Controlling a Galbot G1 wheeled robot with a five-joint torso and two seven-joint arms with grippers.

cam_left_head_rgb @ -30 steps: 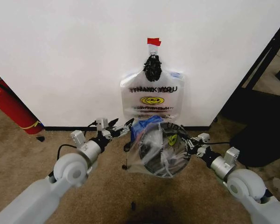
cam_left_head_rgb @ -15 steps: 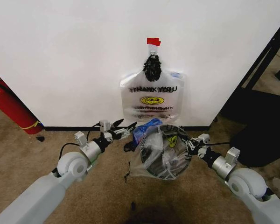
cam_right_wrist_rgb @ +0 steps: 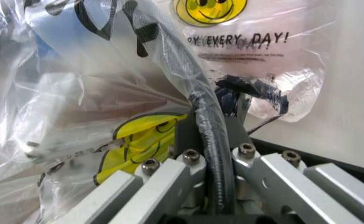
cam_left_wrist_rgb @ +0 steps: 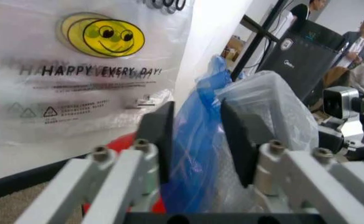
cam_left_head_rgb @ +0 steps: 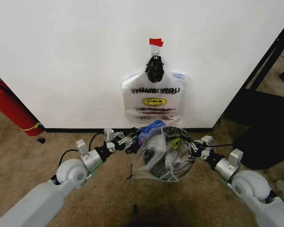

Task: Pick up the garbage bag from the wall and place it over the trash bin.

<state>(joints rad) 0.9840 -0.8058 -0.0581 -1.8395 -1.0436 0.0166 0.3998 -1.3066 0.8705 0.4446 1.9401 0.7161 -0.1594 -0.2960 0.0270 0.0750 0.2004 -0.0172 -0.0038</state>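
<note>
The garbage bag [cam_left_head_rgb: 164,158] lies crumpled over the small round trash bin [cam_left_head_rgb: 147,163], whose black rim shows through the film, on the carpet below the wall [cam_left_head_rgb: 61,56]. My left gripper [cam_left_head_rgb: 131,140] is at the bag's left side. In the left wrist view its fingers [cam_left_wrist_rgb: 162,135] are closing on a blue fold of the garbage bag [cam_left_wrist_rgb: 198,154] from both sides. My right gripper [cam_left_head_rgb: 191,145] is at the bin's right edge. In the right wrist view it [cam_right_wrist_rgb: 210,126] is shut on the film-covered trash bin rim [cam_right_wrist_rgb: 200,93], with the garbage bag [cam_right_wrist_rgb: 76,93] spread beyond it.
More same-printed bags [cam_left_head_rgb: 154,101] hang from the wall under a black knot [cam_left_head_rgb: 155,68] and a red tape strip [cam_left_head_rgb: 155,42]. A red fire extinguisher [cam_left_head_rgb: 9,109] leans at the left. A black rack [cam_left_head_rgb: 267,109] stands at the right. Bare carpet lies in front.
My left gripper has moved right, from open beside the bag to partly open around its blue fold. The bag has crumpled a little lower. The right arm has held still.
</note>
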